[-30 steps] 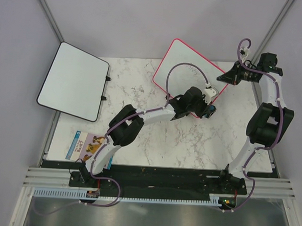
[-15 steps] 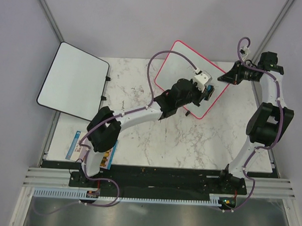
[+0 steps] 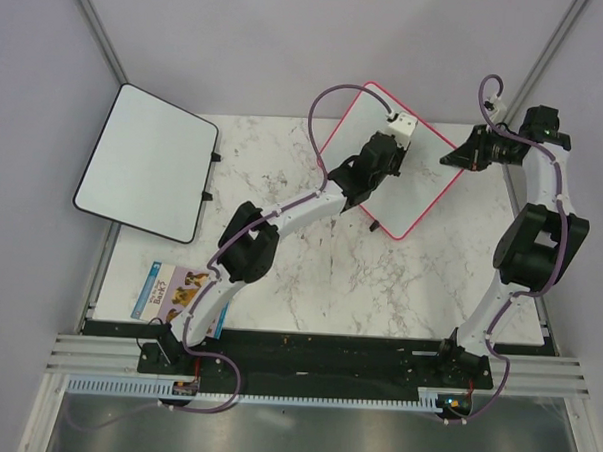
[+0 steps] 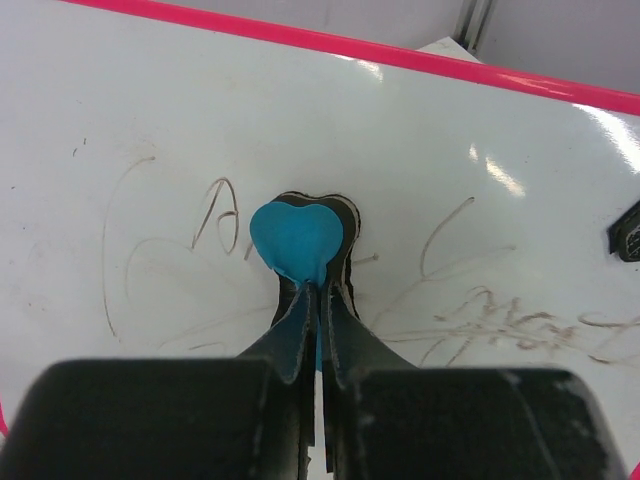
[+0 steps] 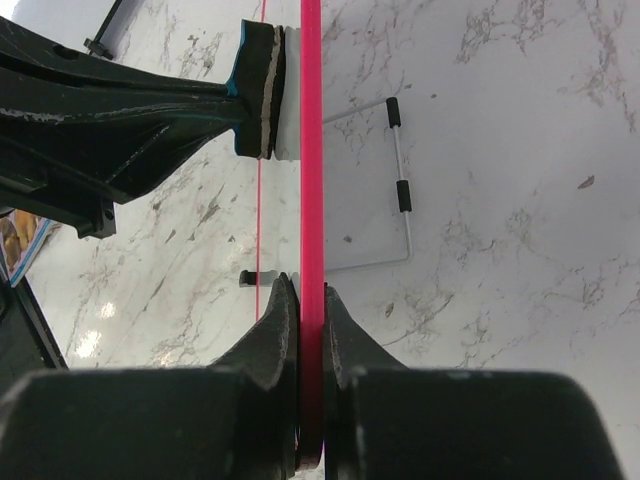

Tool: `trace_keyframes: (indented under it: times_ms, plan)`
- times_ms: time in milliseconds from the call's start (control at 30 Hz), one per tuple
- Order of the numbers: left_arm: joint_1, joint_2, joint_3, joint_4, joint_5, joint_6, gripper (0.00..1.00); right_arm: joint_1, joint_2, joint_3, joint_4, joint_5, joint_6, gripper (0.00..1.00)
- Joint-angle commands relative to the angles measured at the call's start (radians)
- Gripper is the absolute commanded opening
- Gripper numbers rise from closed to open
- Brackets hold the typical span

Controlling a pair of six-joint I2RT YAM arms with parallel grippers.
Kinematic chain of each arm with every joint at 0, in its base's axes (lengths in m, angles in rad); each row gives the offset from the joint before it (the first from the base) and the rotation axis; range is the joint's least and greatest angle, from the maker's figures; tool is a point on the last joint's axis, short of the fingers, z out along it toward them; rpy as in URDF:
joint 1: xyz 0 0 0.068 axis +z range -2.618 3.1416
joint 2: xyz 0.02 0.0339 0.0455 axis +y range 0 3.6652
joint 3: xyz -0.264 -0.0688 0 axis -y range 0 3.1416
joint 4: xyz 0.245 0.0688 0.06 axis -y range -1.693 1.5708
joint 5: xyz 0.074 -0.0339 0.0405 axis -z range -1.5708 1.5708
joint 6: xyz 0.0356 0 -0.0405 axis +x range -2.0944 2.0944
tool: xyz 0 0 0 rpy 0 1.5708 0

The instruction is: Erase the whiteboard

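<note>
Pinching a blue heart-shaped eraser between its pressed-together fingers, the left tool holds the eraser's soft pale layer against the glossy whiteboard, toward the back of the veined marble surface. Faint grey scribbles cross the white face. The right tool grips its thin pink frame.

We saw the left arm and right arm as white tubes joined by bulky black housings, a purple cable looping along each; the left gripper had scuffed black fingers.
</note>
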Motion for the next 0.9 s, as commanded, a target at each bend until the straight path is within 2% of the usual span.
trace_keyframes:
  times_ms: [0,100,300,467,667,800,867]
  plan:
    - [-0.011,0.022,0.007,-0.015,0.069,0.031,0.02,0.063,0.067,-0.091,-0.226,0.257,-0.259,0.0]
    - [-0.057,0.002,-0.043,0.024,0.162,0.039,0.02,0.066,0.068,-0.085,-0.226,0.249,-0.253,0.0]
    - [-0.166,0.005,-0.036,0.016,0.289,0.107,0.02,0.077,0.067,-0.081,-0.229,0.242,-0.249,0.0]
    - [-0.201,0.066,0.053,-0.039,0.295,0.09,0.02,0.08,0.062,-0.079,-0.227,0.24,-0.247,0.0]
    - [-0.166,0.129,0.127,-0.042,0.11,-0.005,0.02,0.082,0.058,-0.091,-0.229,0.242,-0.252,0.0]
    - [-0.077,0.122,0.115,-0.067,0.009,-0.137,0.02,0.08,0.056,-0.088,-0.229,0.242,-0.25,0.0]
    - [-0.021,0.1,0.075,-0.073,0.002,-0.189,0.02,0.082,0.054,-0.087,-0.229,0.239,-0.249,0.0]
